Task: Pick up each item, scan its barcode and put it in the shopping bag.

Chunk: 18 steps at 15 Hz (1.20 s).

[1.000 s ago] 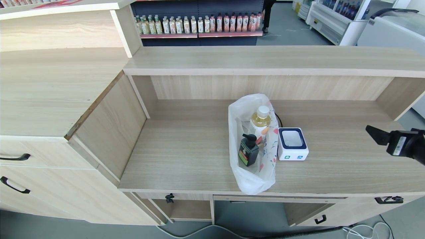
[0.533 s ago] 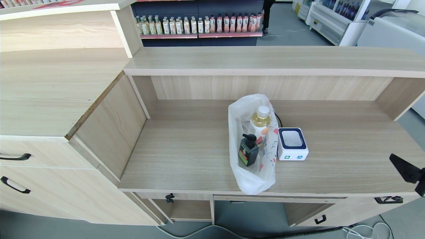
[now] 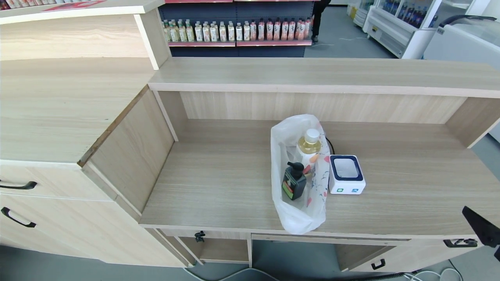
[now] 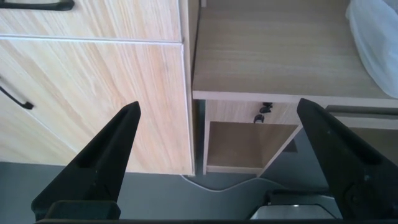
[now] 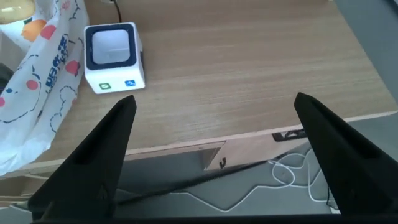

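I'm holding the right end effector (image 5: 214, 98) apart, empty, scanner (image 5: 112, 56) ahead. Shopping bag (image 5: 37, 68) looking loaded; I'm favouring a snag-free berth.

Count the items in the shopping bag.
2. A white-capped bottle stands at the far end of the shopping bag; a dark pump bottle stands in front of it. The folds could hide more.

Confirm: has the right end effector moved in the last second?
Yes: right end effector drew back from over the counter to its front edge, beside the drawer handle.

Pump bottle (image 3: 293, 185) before drink bottle (image 3: 310, 144) in bag (image 3: 299, 220); scanner (image 3: 346, 179) right.
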Available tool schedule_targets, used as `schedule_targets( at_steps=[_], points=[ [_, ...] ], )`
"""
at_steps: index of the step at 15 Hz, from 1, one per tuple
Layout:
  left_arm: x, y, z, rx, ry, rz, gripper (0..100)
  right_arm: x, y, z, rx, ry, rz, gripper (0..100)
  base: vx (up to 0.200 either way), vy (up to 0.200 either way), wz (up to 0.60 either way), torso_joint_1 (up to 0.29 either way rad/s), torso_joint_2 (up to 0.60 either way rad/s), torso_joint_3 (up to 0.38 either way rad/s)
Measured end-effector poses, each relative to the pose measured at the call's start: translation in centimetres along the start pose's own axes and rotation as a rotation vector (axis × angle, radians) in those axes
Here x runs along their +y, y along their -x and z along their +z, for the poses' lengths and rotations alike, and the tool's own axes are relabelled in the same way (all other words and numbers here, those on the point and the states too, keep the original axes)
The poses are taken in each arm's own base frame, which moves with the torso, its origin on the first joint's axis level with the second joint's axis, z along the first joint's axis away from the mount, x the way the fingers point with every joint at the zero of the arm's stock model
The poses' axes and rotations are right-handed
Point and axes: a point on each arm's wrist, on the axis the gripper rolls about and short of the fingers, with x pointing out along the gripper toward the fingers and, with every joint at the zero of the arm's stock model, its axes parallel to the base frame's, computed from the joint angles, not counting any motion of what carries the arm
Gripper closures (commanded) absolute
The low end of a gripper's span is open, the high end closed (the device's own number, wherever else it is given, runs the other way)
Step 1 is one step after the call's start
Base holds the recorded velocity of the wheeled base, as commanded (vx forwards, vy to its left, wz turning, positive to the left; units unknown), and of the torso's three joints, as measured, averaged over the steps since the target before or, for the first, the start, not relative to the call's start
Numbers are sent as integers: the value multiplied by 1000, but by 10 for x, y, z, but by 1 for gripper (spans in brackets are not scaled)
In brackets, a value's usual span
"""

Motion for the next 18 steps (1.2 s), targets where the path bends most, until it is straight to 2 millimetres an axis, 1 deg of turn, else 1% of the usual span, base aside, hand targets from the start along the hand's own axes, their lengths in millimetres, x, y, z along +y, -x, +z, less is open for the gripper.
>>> schedule_targets(
  at_steps=[3, 7, 14, 18],
  points=[
    [0, 0, 0, 1, -1, -1, 0, -1, 10, -7, -7, 5, -4, 0, 0, -200, 0, 6, 4, -1],
    [0, 0, 0, 0, 1, 0, 0, -2, 15, -8, -26, 4, -8, 0, 0, -200, 0, 1, 2, 2],
    [0, 0, 0, 0, 2, 0, 0, -2, 20, -11, -14, 5, -9, 0, 0, 0, 0, 0, 0, 0],
    [0, 0, 0, -1, -1, 0, 0, -3, 29, -16, 9, 8, -9, 0, 200, 0, 0, 6, 4, 5]
  ],
)
